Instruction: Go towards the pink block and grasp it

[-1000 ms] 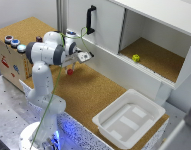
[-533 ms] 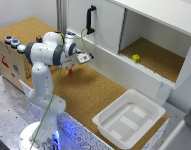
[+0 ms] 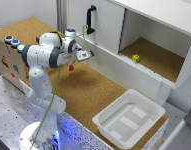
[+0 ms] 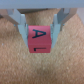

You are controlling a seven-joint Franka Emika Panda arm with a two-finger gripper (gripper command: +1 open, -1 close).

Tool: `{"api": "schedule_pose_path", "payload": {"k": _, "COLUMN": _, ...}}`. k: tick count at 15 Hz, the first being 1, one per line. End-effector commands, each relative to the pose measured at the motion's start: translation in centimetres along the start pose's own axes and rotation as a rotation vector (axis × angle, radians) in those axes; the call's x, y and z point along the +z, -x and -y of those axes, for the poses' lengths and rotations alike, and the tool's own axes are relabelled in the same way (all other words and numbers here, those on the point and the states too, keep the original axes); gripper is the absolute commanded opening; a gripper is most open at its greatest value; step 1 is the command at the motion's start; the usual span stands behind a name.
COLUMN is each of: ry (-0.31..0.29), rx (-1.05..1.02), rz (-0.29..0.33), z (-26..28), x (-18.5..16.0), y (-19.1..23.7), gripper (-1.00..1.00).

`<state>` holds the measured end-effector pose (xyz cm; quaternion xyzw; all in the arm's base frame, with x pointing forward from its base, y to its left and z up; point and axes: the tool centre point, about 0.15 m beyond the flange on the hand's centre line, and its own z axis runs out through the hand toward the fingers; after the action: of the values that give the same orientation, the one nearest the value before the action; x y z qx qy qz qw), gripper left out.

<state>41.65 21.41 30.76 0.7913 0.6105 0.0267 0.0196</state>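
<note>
- The pink block [image 4: 41,38] sits between the two fingers [image 4: 21,25] of the pincer [image 4: 41,27], low over the cork bench [image 3: 90,95].
- The pincer pinches it.
- Risk: a light, off-centre hold could let the block twist or slip out.

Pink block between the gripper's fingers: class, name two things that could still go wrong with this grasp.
1. In the wrist view the pink block sits between the fingers, pinched by them; an off-centre hold could let it twist or slip away.
2. In the exterior view the gripper and block look small above the cork board, so a slip might go unseen there.
</note>
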Motion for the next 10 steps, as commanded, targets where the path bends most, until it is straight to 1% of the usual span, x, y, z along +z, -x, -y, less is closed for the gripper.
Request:
{"api": "schedule_pose_path", "payload": {"k": 1, "ry": -0.009, "rx": -0.002, "rz": 0.052, "z": 0.0, "x": -7.8, "y": -4.3, "gripper": -1.00}}
{"api": "schedule_pose_path", "payload": {"k": 3, "ry": 0.001, "rx": -0.001, "rz": 0.058, "z": -0.5, "x": -9.9, "y": -6.6, "gripper": -1.00}}
{"api": "schedule_pose_path", "payload": {"k": 5, "ry": -0.003, "rx": -0.020, "rz": 0.054, "z": -0.4, "x": -12.0, "y": -9.6, "gripper": -1.00}}
{"api": "schedule_pose_path", "payload": {"k": 7, "ry": -0.024, "rx": -0.039, "rz": 0.045, "z": 0.0, "x": -13.3, "y": -12.3, "gripper": -1.00}}
{"api": "schedule_pose_path", "payload": {"k": 10, "ry": -0.070, "rx": -0.081, "rz": 0.054, "z": 0.8, "x": -14.4, "y": -16.5, "gripper": -1.00}}
